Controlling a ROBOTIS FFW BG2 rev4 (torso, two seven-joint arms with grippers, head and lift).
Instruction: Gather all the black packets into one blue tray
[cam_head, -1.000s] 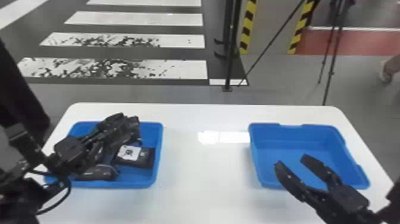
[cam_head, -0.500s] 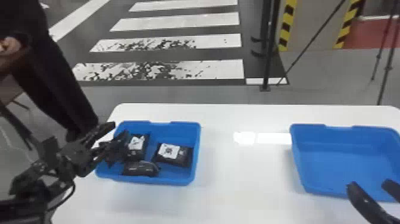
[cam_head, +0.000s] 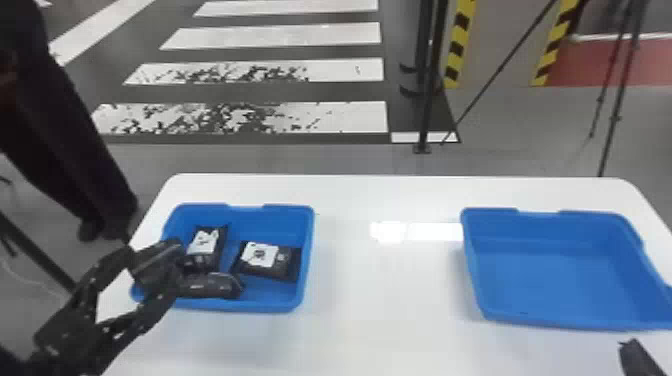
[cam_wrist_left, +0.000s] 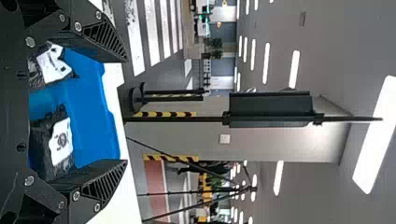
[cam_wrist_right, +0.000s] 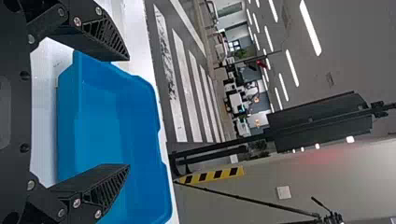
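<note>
My left gripper (cam_head: 177, 267) is at the near-left corner of the left blue tray (cam_head: 265, 302), open, its fingers over the tray's edge. In that tray lie four black packets: one with a white label (cam_head: 206, 246) at the back left, one (cam_head: 267, 260) on the right, a dark one (cam_head: 212, 286) at the front, and one at the left edge beside the fingers. The left wrist view shows two labelled packets, one (cam_wrist_left: 52, 65) and another (cam_wrist_left: 58, 142), beyond the spread left gripper (cam_wrist_left: 126, 111). At the head view's lower right is my right gripper (cam_head: 640, 357); its wrist view shows the right gripper (cam_wrist_right: 128, 112) open before the right tray (cam_wrist_right: 114, 135).
The right blue tray (cam_head: 560, 280) stands on the right of the white table (cam_head: 380, 310), with no packets in it. Bare tabletop separates the two trays. Beyond the table's far edge are a black post and tripod legs. A person stands beyond the left side.
The head view has swung left, then partly back right. My left gripper has drawn back from over the left tray towards its near-left corner, uncovering the packets. The right one sits lower in view.
</note>
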